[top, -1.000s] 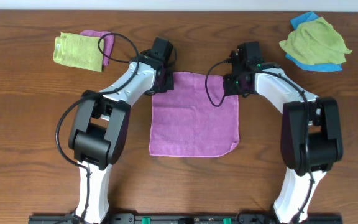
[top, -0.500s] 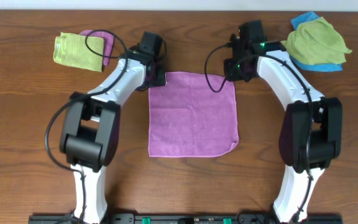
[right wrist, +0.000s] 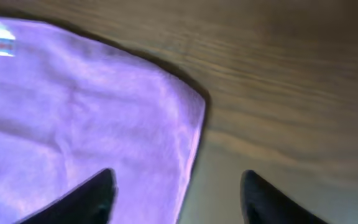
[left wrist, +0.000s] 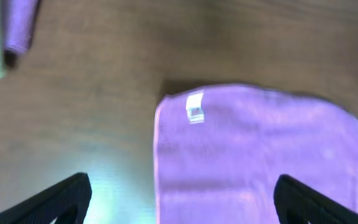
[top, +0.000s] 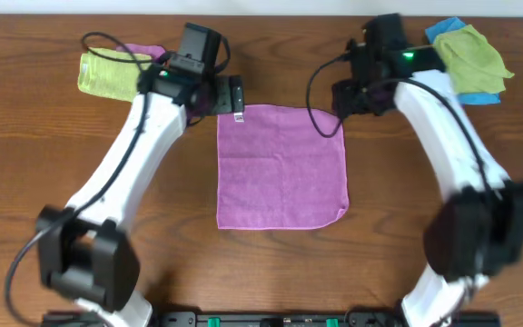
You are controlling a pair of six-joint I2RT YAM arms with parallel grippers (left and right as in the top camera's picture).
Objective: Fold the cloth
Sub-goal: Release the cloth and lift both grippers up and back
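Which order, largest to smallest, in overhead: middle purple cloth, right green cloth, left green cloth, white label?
1. purple cloth
2. right green cloth
3. left green cloth; arms partly cover both green ones, so this pair is unsure
4. white label

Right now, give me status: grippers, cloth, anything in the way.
Left gripper open, right gripper open, above far corners. Cloth flat, unfolded, unheld. Lime-green cloth and green-blue pile off to the sides, clear.

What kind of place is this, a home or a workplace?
Most likely a robotics test bench, not a home. Two robot arms, the left arm and the right arm, work at a wooden table. A lilac cloth lies flat between them, and spare cloths sit in the far corners.
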